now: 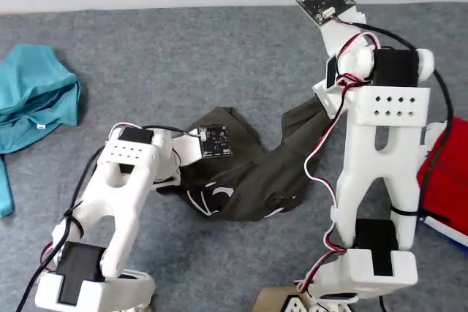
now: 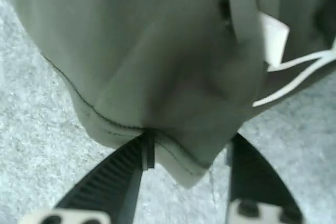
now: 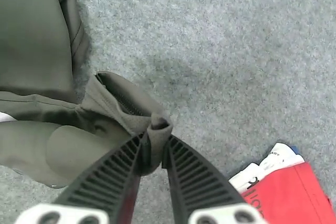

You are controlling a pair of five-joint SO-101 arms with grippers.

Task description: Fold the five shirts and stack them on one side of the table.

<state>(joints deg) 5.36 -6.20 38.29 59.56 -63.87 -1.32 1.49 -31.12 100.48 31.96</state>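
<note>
A dark olive shirt [image 1: 248,177] lies crumpled in the middle of the grey counter [image 1: 183,56], between the two arms. Its shape is hard to read because both arms cover parts of it. The white print on it is bunched up and cannot be made out. The left gripper [image 2: 191,148] sits at the shirt's near-left edge. Its fingers [image 2: 123,179] are spread wide, with a stitched hem corner lying in the gap and touching one fingertip. It is not clear whether the other fingertip meets the cloth. The right gripper [image 3: 155,150] is at the far-right end of the same shirt. Its fingers are drawn narrow and pinch a small upright fold of olive cloth. In the high view both grippers are hidden under their own wrists. A teal shirt [image 1: 36,93] lies in a heap at the far left, well apart from the olive one and cut off by the edge. A red shirt [image 1: 447,173] with a white part lies at the right, partly behind the right arm and also cut off
</note>
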